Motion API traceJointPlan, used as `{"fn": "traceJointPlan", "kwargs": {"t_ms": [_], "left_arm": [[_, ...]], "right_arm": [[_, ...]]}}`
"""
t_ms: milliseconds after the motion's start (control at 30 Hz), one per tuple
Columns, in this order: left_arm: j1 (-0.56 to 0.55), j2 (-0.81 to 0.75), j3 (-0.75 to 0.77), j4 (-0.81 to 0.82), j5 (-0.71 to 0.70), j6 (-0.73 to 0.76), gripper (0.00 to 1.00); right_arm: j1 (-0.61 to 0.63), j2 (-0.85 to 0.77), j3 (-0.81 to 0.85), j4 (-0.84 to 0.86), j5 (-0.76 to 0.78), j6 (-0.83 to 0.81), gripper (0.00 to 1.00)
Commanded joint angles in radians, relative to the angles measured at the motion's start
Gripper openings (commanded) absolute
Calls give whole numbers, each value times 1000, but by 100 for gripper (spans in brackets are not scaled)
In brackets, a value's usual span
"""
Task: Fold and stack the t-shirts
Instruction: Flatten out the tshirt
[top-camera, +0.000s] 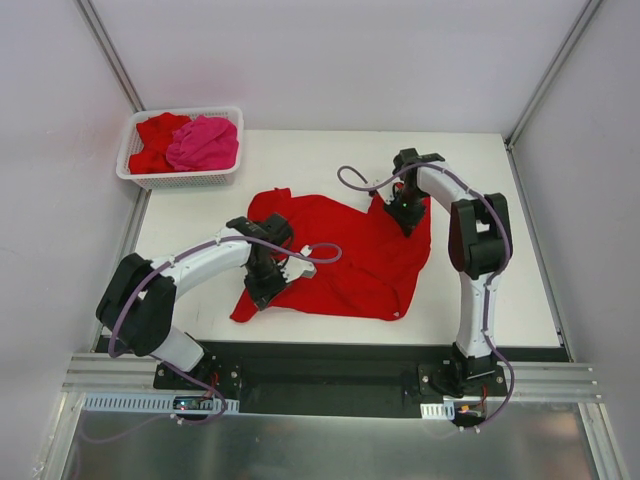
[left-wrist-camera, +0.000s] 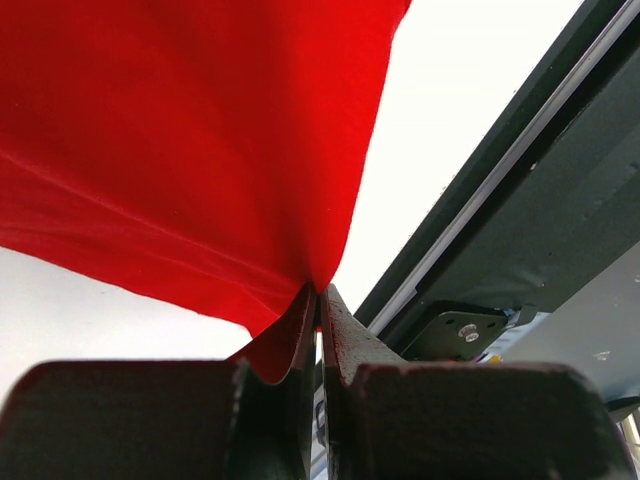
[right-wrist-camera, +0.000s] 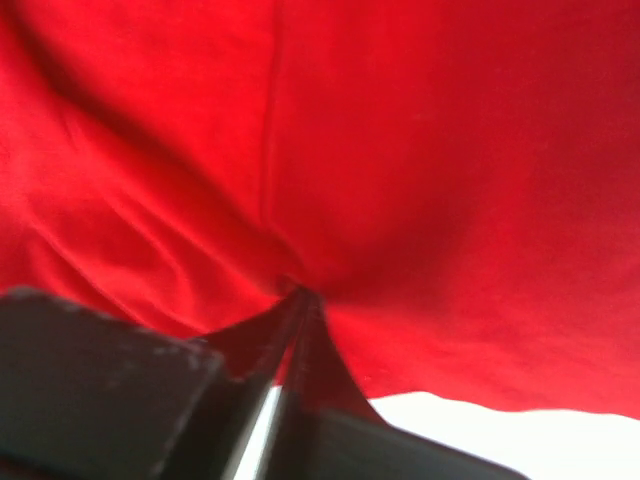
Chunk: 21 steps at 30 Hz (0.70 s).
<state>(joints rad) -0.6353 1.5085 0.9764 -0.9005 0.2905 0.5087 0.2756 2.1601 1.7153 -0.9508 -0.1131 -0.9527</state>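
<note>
White basket (top-camera: 178, 181) in far-left tabletop (top-camera: 500, 290) corner, holds pink t-shirt (top-camera: 205, 143) and bunched red t-shirt (top-camera: 155, 135).
Nothing blocks arms.
Spread red t-shirt (top-camera: 350, 255) rumpled mid-tabletop, long axis near-left to far-right; collar direction unclear.
Left gripper (left-wrist-camera: 318, 300) pinches its near-left part, right gripper (right-wrist-camera: 298, 300) its far-right edge.

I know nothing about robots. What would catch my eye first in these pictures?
A bright red t-shirt lies rumpled in the middle of the white table, with the left gripper pinching its near left edge and the right gripper pinching its far right corner. In the far left corner, a white basket holds a hot pink t-shirt beside a crumpled red shirt.
</note>
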Motion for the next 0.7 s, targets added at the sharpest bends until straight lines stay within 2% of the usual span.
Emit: {"fn": "traceJointPlan", "kwargs": {"t_ms": [0,367,667], "left_arm": [[-6,-40,-15,-40,19,8,0],[-7,-68,-41,-43,38,5,0],[-12,-74,-68,-49,42,22,0]], "right_arm": [[7,9,6,-49,15,-24,1],[-4,15,72,24,171,-24,1],[-4,10,142,72,256,-121,1]]}}
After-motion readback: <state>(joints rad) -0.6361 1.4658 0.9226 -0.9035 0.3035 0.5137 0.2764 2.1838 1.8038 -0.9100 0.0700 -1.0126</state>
